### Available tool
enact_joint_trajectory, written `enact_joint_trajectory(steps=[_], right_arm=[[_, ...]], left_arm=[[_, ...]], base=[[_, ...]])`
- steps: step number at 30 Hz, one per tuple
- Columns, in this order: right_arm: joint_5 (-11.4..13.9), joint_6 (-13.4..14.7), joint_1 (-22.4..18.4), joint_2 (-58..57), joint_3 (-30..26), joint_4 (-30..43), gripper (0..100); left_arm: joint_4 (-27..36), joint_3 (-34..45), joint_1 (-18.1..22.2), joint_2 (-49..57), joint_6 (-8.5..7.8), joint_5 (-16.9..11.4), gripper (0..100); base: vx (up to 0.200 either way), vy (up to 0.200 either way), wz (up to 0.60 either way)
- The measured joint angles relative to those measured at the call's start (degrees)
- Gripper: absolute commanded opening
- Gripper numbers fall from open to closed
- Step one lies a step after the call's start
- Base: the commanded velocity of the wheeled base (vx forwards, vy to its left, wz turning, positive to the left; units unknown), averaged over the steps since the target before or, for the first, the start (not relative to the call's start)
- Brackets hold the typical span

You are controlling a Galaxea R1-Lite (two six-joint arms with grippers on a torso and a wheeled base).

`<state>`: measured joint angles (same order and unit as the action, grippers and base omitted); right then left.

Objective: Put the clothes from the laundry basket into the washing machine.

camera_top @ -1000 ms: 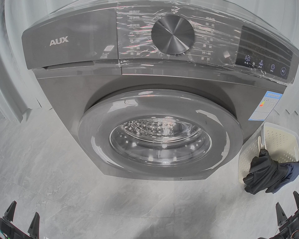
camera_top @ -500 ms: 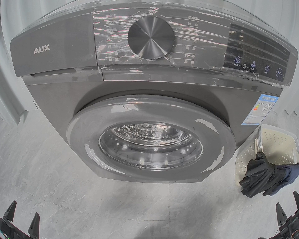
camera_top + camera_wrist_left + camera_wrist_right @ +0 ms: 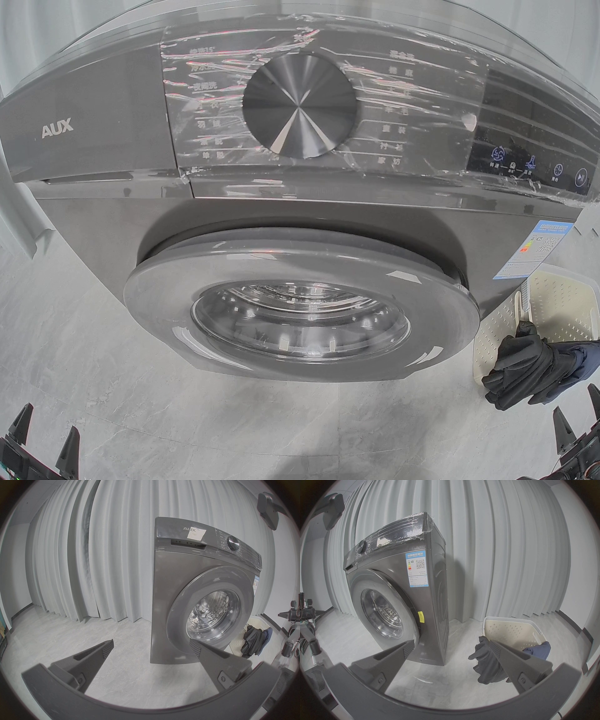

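A grey front-loading washing machine (image 3: 300,206) stands straight ahead, its round glass door (image 3: 300,319) closed. To its right a cream laundry basket (image 3: 562,300) sits on the floor, with a black garment (image 3: 522,369) and a dark blue one (image 3: 581,362) draped over its near rim. My left gripper (image 3: 44,437) is low at the near left, open and empty. Low at the near right, beside the basket, my right gripper (image 3: 578,415) is open and empty. The right wrist view has the basket (image 3: 515,631) and the black garment (image 3: 484,662) just beyond the open fingers.
Pale marble-patterned floor (image 3: 187,412) lies between me and the machine. Grey pleated curtains (image 3: 93,548) hang behind and beside the machine. Plastic film covers the control panel and dial (image 3: 300,103).
The whole head view has shifted: the machine now looks larger and closer and sits lower in view, so the camera has moved toward it. Both grippers hold the same place in view.
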<state>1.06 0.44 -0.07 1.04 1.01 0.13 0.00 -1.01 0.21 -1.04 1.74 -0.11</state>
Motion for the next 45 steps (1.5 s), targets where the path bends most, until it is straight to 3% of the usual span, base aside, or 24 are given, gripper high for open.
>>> enact_joint_trajectory(steps=[6,13,16,20,23,26,31,38,45], right_arm=[[2.4,-0.9,0.0,0.0,1.0,-2.5,100],[5.7,-1.0,0.1,2.9,11.6,0.2,100],[8.6,-1.1,0.9,7.2,14.1,1.8,100],[14.5,-1.7,2.7,14.5,15.2,1.6,100],[18.6,-1.9,5.0,21.3,15.6,-2.0,100],[20.3,-1.4,7.6,27.9,15.7,-8.0,100],[21.1,-0.2,12.9,37.7,15.8,-15.8,100],[18.6,4.6,19.1,48.0,16.7,-21.6,100],[13.3,8.2,23.0,56.1,18.7,-27.3,100]], left_arm=[[0.0,0.0,0.0,0.0,-0.05,0.0,100],[0.0,0.0,0.0,0.0,-0.07,0.0,100],[0.0,0.0,0.0,0.0,-0.09,0.0,100],[0.0,0.0,0.0,0.0,-0.09,0.0,100],[0.0,0.0,0.0,0.0,-0.13,0.0,100],[0.0,0.0,0.0,0.0,-0.16,-0.1,100],[0.0,0.0,0.0,0.0,-0.16,-0.1,100],[0.0,0.0,0.0,0.0,-0.24,-0.1,100],[0.0,0.0,0.0,0.0,-0.29,0.0,100]], base=[[0.0,0.0,0.0],[0.0,0.0,0.0],[0.0,0.0,0.0],[0.0,0.0,0.0],[0.0,0.0,0.0],[0.0,0.0,0.0],[0.0,0.0,0.0],[0.0,0.0,0.0],[0.0,0.0,0.0]])
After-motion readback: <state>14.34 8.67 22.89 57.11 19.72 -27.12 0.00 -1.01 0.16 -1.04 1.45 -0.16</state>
